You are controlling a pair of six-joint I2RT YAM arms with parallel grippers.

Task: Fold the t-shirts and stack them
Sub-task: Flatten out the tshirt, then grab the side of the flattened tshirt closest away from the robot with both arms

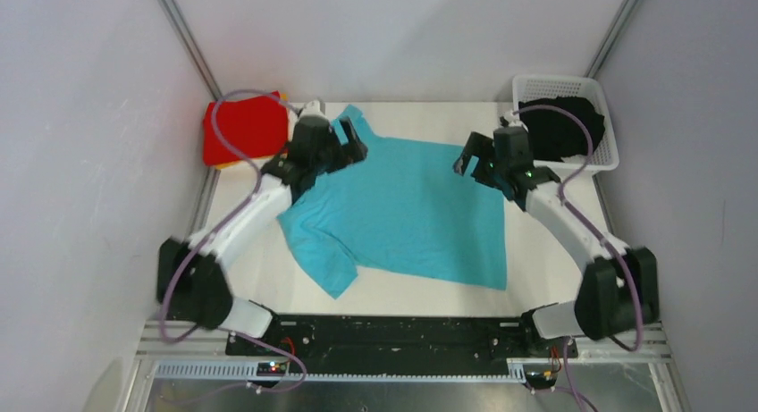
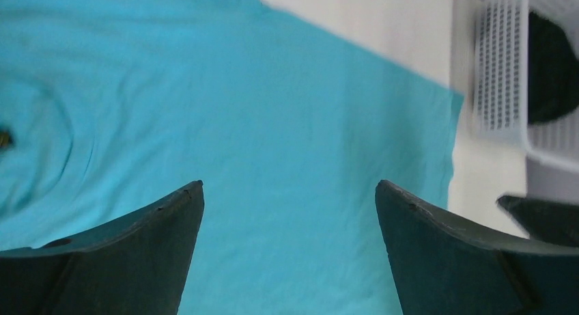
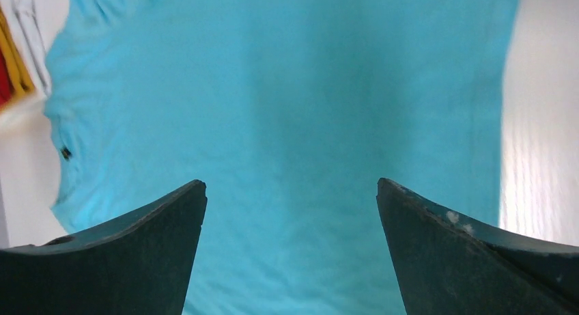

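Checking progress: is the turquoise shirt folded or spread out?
Spread out: the turquoise shirt lies flat in one layer, both sleeves showing.

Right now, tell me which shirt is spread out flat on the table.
The turquoise shirt, lying open in the middle. The red shirt is a folded square at the far-left corner; the black shirt is bunched inside the basket.

At the middle of the tabletop (image 1: 536, 269), a spread t-shirt (image 1: 402, 211), sleeves toward the left edge. At the far left corner, folded t-shirts (image 1: 243, 126), stacked. At the far right corner, a basket (image 1: 554, 79), with a crumpled t-shirt (image 1: 563, 121) inside. Over the spread t-shirt's far part, left gripper (image 1: 350, 139) and right gripper (image 1: 471, 157).
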